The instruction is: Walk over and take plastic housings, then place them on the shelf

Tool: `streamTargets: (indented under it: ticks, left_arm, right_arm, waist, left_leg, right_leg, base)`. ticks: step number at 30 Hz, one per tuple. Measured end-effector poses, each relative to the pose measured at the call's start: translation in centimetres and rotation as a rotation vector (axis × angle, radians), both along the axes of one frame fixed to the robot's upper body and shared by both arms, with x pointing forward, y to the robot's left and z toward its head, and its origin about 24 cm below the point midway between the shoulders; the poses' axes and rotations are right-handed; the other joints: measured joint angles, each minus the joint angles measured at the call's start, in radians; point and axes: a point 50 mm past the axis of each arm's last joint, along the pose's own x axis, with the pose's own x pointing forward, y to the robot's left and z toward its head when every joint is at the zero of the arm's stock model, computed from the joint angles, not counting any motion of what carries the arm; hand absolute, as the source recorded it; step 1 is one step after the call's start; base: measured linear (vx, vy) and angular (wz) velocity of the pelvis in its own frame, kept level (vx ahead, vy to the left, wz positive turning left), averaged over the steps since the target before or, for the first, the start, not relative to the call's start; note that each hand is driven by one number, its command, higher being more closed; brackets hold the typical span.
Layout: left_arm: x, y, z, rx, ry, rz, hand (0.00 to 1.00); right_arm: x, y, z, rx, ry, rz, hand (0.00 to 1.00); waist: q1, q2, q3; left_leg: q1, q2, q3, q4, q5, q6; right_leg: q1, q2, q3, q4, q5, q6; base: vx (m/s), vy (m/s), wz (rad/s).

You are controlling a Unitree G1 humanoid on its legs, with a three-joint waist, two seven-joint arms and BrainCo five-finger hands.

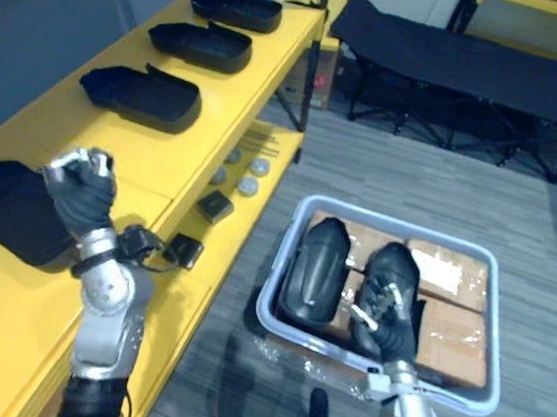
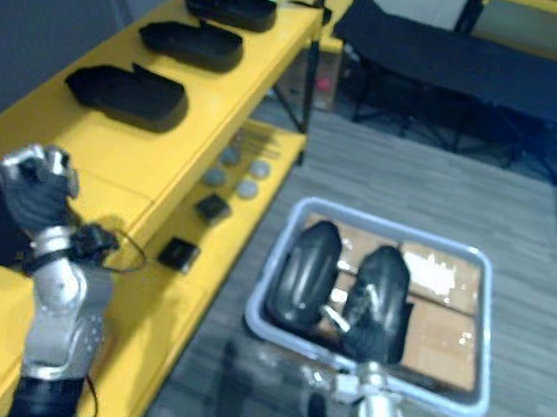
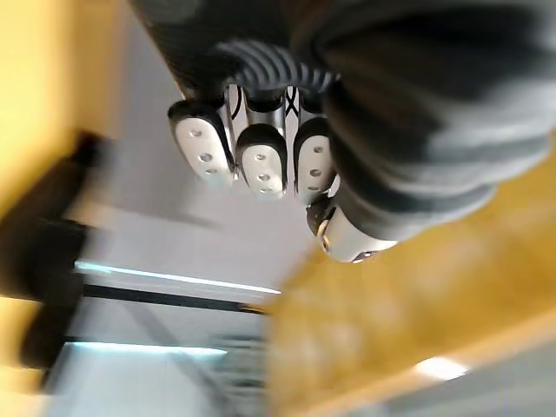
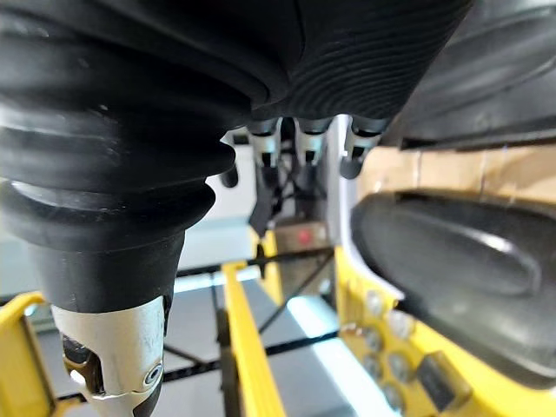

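Note:
Several black plastic housings lie in a row on the yellow shelf top (image 1: pixel 164 155); the nearest one (image 1: pixel 12 208) is at the left edge. My left hand (image 1: pixel 81 194) is raised just right of it, fingers curled into a fist with nothing in them (image 3: pixel 252 156). Two more housings stand in a white bin (image 1: pixel 380 381) on the floor. My right hand (image 1: pixel 391 322) rests on the right housing (image 1: pixel 398 267), fingers (image 4: pixel 304 139) spread open. The left housing (image 1: pixel 314 268) stands beside it, untouched.
Cardboard boxes (image 1: pixel 450 339) line the bin under the housings. The lower yellow shelf holds round grey parts (image 1: pixel 250 175) and small black blocks (image 1: pixel 215 205). A black folding cot (image 1: pixel 475 75) stands behind on the grey floor.

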Motion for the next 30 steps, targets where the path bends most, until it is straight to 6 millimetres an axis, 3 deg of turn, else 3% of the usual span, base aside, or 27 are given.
streamTargets:
  ticks: [2, 3, 9, 16, 23, 30]
  left_arm:
    - [-1.1, -0.2, 0.9, 0.022, -0.075, -0.018, 1.0]
    - [-1.3, -0.1, 1.1, 0.027, -0.089, -0.018, 0.0]
    - [-2.4, 2.8, 0.5, 0.001, -0.024, 0.166, 0.0]
    - [-1.2, 6.8, -6.8, -0.092, 0.439, 0.337, 0.0]
    - [-1.1, 8.0, -10.6, -0.173, 0.613, 0.377, 0.0]
    - [-1.1, 8.7, -13.0, -0.225, 0.712, 0.44, 0.0]
  right_arm:
    - [0.1, 0.4, 0.0, 0.005, -0.001, 0.006, 0.0]
    - [0.1, 0.5, 0.0, 0.007, -0.002, 0.009, 0.0]
    - [0.5, 0.6, 0.3, 0.007, -0.012, -0.001, 0.0]
    - [-0.2, 0.7, -0.5, 0.009, 0.04, 0.007, 0.0]
    - [-0.7, 0.6, -0.9, 0.01, 0.062, 0.022, 0.0]
    - [-0.9, 0.4, -1.2, 0.003, 0.073, 0.033, 0.0]
  waist:
    - [0.013, 0.01, -0.006]
    - [0.014, 0.012, -0.008]
    - [0.026, 0.024, -0.027]
    - [0.035, 0.006, -0.07]
    - [0.036, -0.005, -0.078]
    - [0.03, -0.003, -0.08]
  left_leg:
    - [-0.004, -0.001, -0.008, -0.001, 0.002, -0.001]
    - [-0.004, -0.001, -0.012, -0.002, 0.003, -0.001]
    - [-0.003, 0.005, -0.028, -0.009, 0.013, -0.008]
    - [0.0, 0.007, -0.036, -0.02, 0.018, -0.01]
    - [0.013, 0.006, -0.035, -0.023, 0.018, -0.01]
    - [0.012, 0.005, -0.028, -0.039, 0.027, -0.012]
  right_leg:
    - [0.001, -0.002, -0.011, -0.001, -0.002, -0.002]
    - [0.003, -0.002, -0.017, -0.001, -0.002, -0.002]
    - [0.015, 0.005, -0.036, -0.006, -0.006, -0.006]
    - [0.021, 0.007, -0.046, -0.012, -0.006, -0.007]
    - [0.031, 0.007, -0.046, -0.012, -0.009, -0.011]
    - [0.018, 0.009, -0.042, -0.011, -0.009, -0.011]
  base:
    - [-0.02, -0.011, 0.09]
    - [-0.01, -0.02, 0.18]
    - [0.01, -0.02, 0.07]
    - [0.02, -0.006, 0.04]
    - [0.0, 0.0, 0.0]
    - [0.0, -0.003, -0.02]
